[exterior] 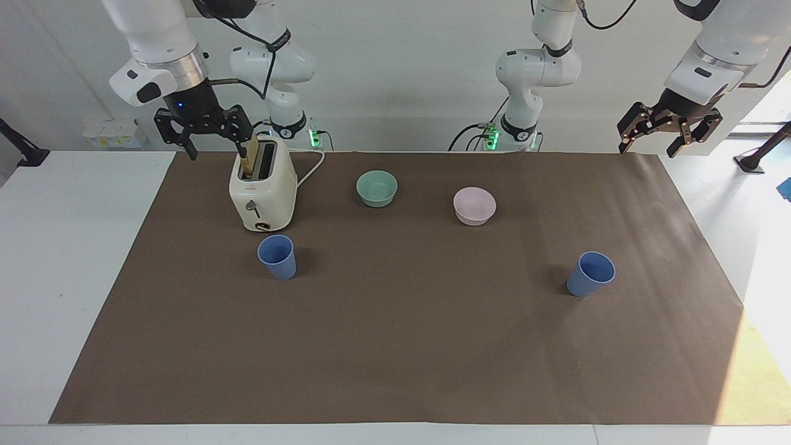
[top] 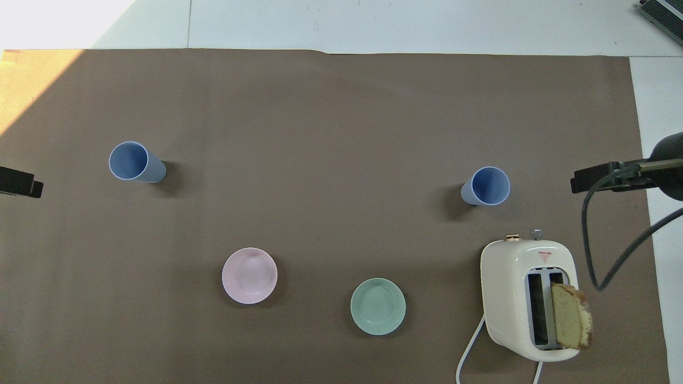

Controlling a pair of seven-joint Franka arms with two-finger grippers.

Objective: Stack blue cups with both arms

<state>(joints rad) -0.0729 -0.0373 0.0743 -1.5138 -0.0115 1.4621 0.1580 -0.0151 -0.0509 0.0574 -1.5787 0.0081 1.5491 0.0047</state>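
Note:
Two blue cups stand upright and apart on the brown mat. One cup [exterior: 277, 256] [top: 485, 185] stands just beside the toaster, farther from the robots than it. The other cup [exterior: 591, 273] [top: 133, 161] stands toward the left arm's end. My right gripper [exterior: 216, 148] [top: 608, 178] is open and empty, raised over the mat's edge beside the toaster. My left gripper [exterior: 647, 148] [top: 18, 181] is open and empty, raised over the mat's corner at its own end. Neither gripper touches a cup.
A cream toaster [exterior: 262, 185] [top: 528, 298] holds a bread slice [top: 571, 322]; its cord trails toward the robots. A teal-green bowl [exterior: 377, 188] [top: 378, 306] and a pink bowl [exterior: 474, 205] [top: 249, 275] sit nearer to the robots than the cups.

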